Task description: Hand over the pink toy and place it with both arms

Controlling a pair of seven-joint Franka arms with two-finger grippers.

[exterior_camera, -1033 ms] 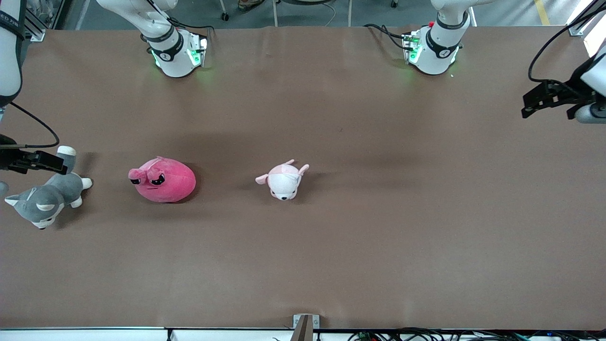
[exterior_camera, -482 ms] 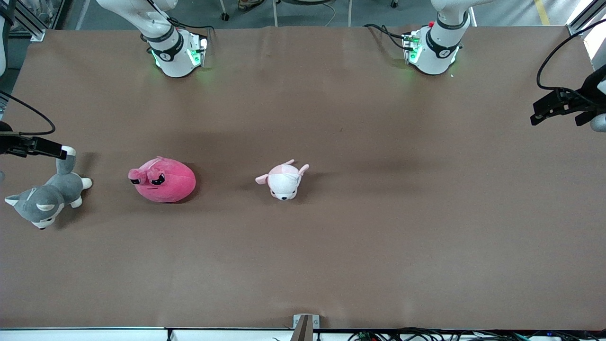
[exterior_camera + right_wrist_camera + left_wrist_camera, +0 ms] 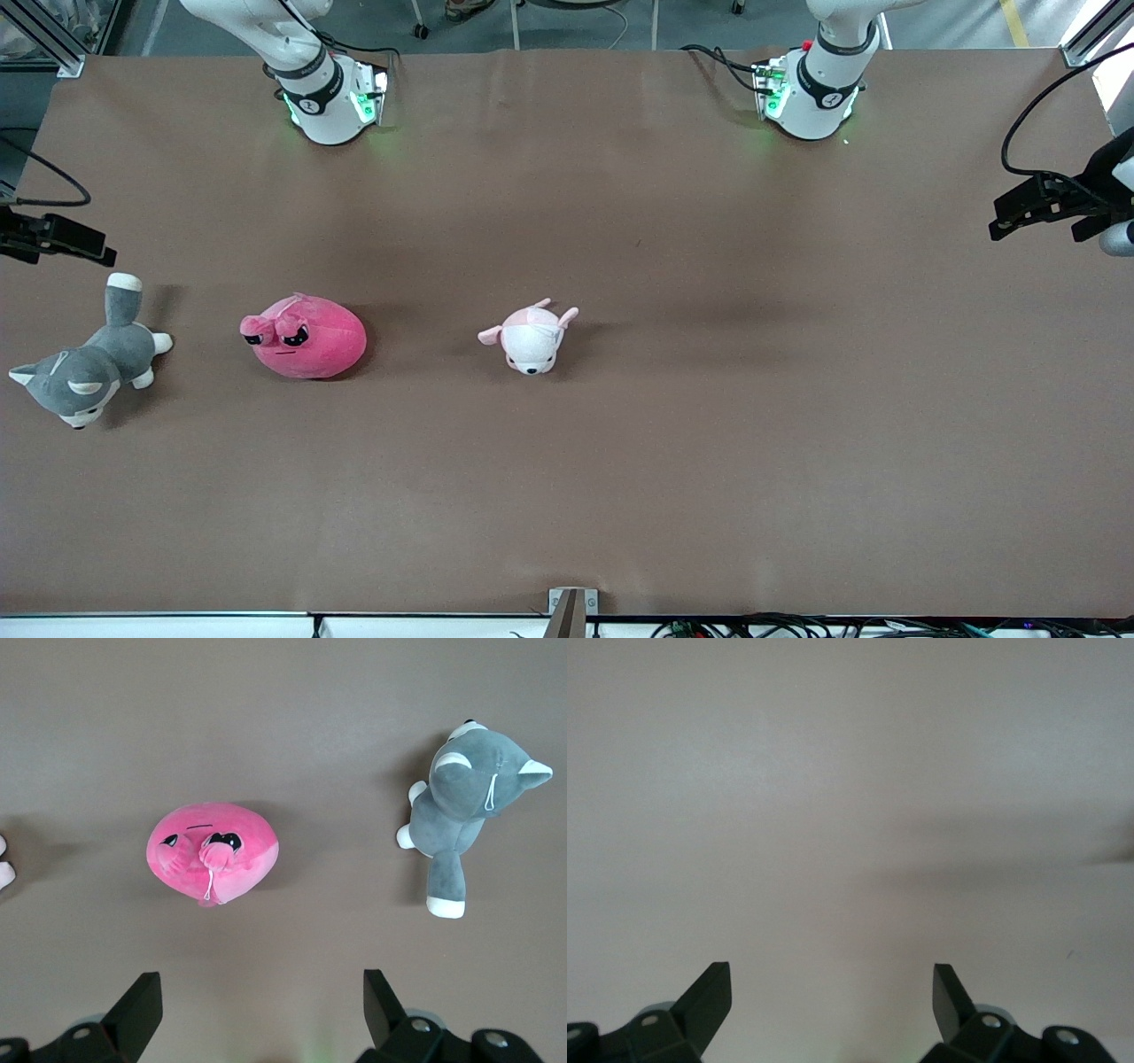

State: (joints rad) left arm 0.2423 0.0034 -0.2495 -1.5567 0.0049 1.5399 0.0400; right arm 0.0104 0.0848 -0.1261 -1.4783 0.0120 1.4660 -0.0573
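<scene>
The pink toy [image 3: 304, 337] lies on the brown surface [image 3: 709, 443] toward the right arm's end, held by nothing. A small white-and-pink plush [image 3: 530, 337] sits at its three o'clock in the front view and a grey husky plush [image 3: 84, 368] at its nine o'clock. The right hand [image 3: 257, 1014] hangs high, fingers wide, over the edge of the surface near the husky, looking down on both toys. The left hand [image 3: 831, 1001], fingers also wide, hangs over bare surface at its own end. This fits equally a toy awaiting pickup or one already set down.
</scene>
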